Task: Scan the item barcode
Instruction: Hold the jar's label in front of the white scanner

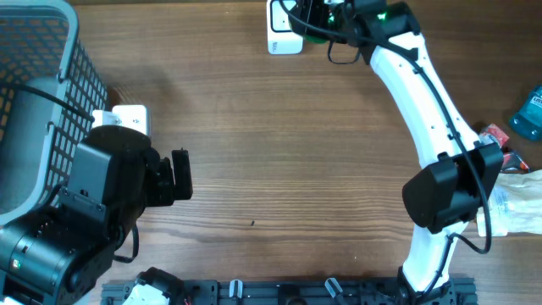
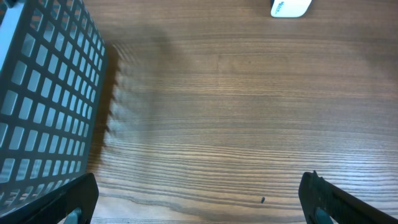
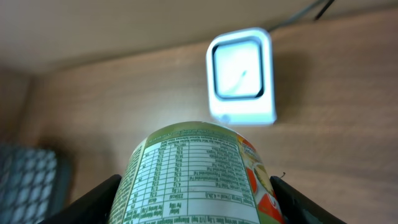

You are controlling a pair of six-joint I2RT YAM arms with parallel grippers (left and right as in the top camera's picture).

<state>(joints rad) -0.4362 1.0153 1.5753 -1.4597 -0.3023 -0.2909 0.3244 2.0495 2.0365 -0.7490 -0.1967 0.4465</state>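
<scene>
The right gripper (image 3: 196,186), clamped on the can (image 3: 205,140) near the table's (image 3: 124,106) far edge, should probably turn the can until its barcode, not the nutrition panel (image 3: 177,168), faces the scanner (image 3: 241,78).

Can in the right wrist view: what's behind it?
Behind the can the white scanner sits on the wooden table, window toward the camera. A blurred grey basket shows lower left. The can hides the table below the scanner.

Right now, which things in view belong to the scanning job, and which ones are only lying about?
For the job: can, held in the right tool; white scanner.
Lying about: basket, white plastic bag, blue bottle, red packet.
</scene>
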